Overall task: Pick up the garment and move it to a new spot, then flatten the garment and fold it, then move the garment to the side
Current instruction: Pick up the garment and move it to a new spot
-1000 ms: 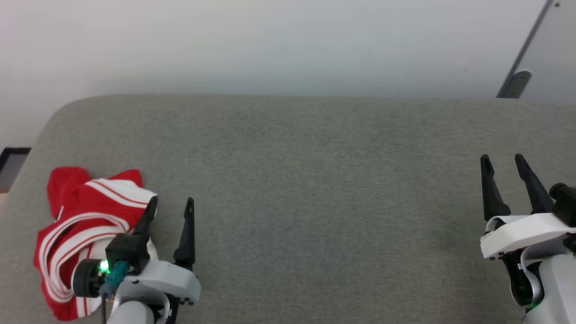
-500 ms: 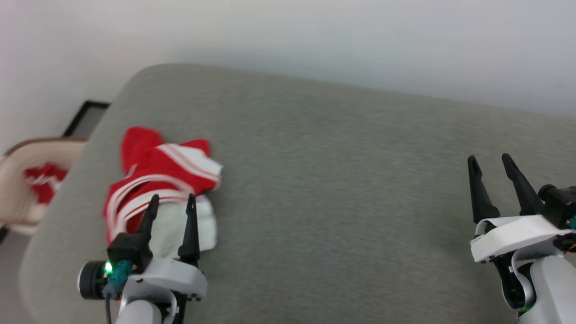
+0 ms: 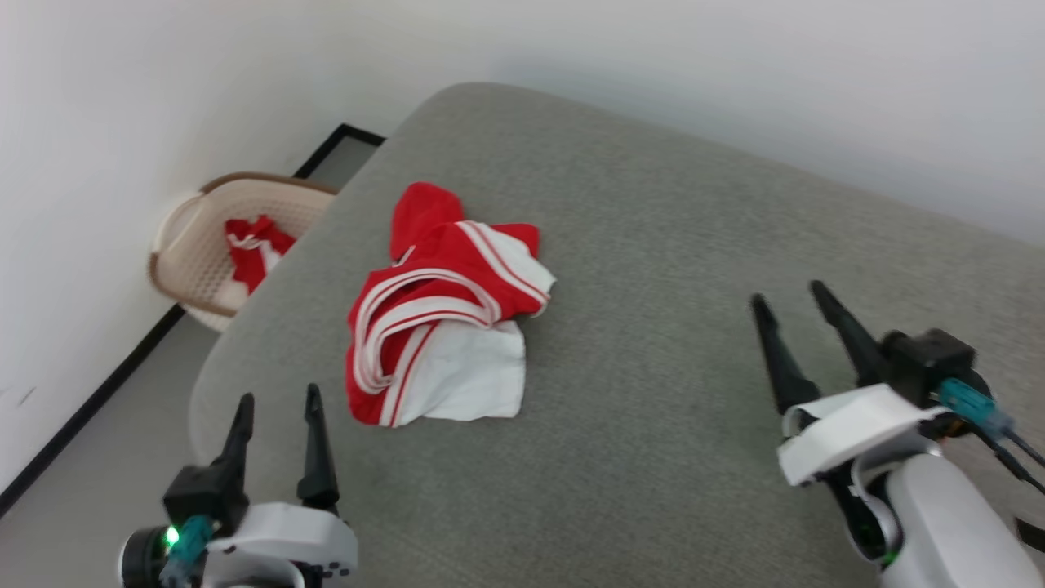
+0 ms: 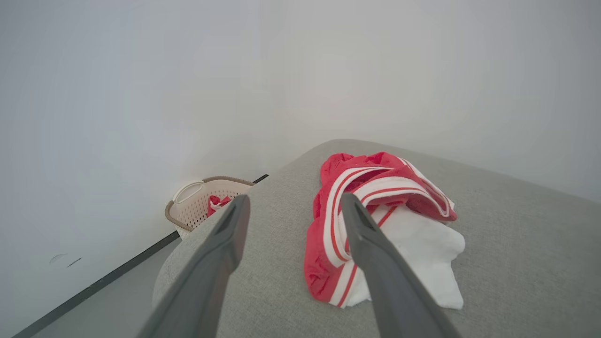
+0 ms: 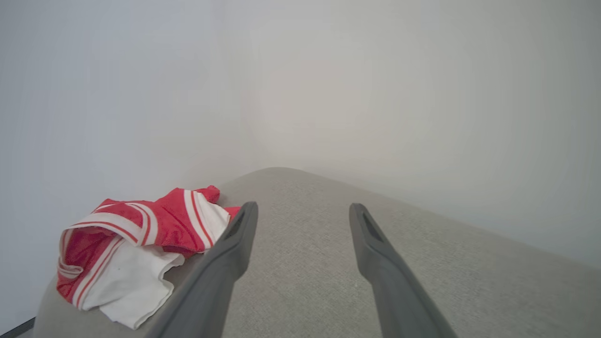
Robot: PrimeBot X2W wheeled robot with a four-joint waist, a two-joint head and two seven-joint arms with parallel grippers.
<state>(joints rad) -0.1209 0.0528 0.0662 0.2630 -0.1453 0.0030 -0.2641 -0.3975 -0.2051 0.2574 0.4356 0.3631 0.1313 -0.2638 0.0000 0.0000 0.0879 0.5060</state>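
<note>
**Grey padded surface** (image 3: 694,245): takes up most of the head view, with a rounded corner at 11 o'clock, set against a white wall (image 3: 653,49).

**Floor** (image 3: 106,457): a grey strip with a black skirting line, at 8 o'clock off the surface's edge.

**The garment** (image 3: 441,327): lies crumpled on the surface near the rounded corner. Red cloth with red-and-white striped trim is uppermost, and a white panel spreads out on its 5 o'clock side. Neither arm touches it.

**Basket** (image 3: 184,273): cream, perforated, brown-rimmed. It stands on the floor at 10 o'clock from the garment, against the wall, with a red-and-white cloth (image 3: 249,245) inside.

**Right gripper** (image 3: 789,293): at 3 o'clock from the garment and well apart from it. Its fingers are spread and empty.

**Left gripper** (image 3: 278,394): at 7 o'clock from the garment, near its lower edge. Its fingers are spread with nothing between them.
</note>
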